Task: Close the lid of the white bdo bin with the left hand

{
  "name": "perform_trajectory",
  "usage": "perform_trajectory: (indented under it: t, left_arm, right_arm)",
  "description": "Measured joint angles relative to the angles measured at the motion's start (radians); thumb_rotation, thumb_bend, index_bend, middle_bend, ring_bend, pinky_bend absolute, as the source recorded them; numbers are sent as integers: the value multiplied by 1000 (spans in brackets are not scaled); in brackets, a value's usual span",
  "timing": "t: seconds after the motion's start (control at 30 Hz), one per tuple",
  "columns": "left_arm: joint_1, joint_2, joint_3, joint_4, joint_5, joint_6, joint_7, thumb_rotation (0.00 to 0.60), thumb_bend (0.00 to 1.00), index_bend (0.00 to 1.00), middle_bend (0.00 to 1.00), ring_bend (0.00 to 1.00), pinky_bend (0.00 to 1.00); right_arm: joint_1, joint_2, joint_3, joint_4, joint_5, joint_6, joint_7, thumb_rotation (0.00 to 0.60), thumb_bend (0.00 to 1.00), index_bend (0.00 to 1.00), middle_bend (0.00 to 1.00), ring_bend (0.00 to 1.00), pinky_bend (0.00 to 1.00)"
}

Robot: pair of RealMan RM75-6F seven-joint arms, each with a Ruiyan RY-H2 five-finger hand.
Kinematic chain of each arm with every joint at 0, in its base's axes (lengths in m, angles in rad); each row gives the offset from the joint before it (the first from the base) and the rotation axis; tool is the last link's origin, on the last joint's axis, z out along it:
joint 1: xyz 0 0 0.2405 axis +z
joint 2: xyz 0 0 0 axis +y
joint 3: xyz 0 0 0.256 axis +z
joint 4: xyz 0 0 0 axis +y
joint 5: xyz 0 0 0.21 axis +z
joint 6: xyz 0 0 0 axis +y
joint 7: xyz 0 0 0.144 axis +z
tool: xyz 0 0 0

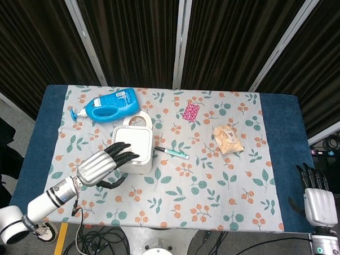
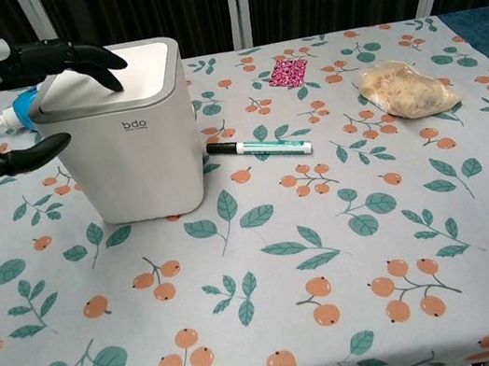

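Half of our left hand (image 2: 17, 100) is cut off at upper left.
Its spread fingers rest on the bin's (image 2: 131, 156) closed lid (image 1: 131, 141); our right hand (image 1: 319, 196) sits empty, fingers apart, lower right.

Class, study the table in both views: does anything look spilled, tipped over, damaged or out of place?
Nothing looks spilled or damaged. The blue bottle lies on its side behind the white bin, whose lid sits flat under the left hand. The pen lies loose beside the bin.

I find the white bdo bin (image 2: 128, 137) upright near the table's left edge, towards the far side, its lid (image 1: 132, 140) lying flat and closed.
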Motion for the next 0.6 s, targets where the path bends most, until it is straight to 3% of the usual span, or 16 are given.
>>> perform_trajectory:
  t: [0.6]
  left_arm:
    - [11, -25, 24, 7, -12, 0, 94, 400, 454, 107, 184, 4, 86]
  right_arm:
    - [1, -3, -1, 3, 2, -3, 2, 600, 171, 0, 0, 0, 0]
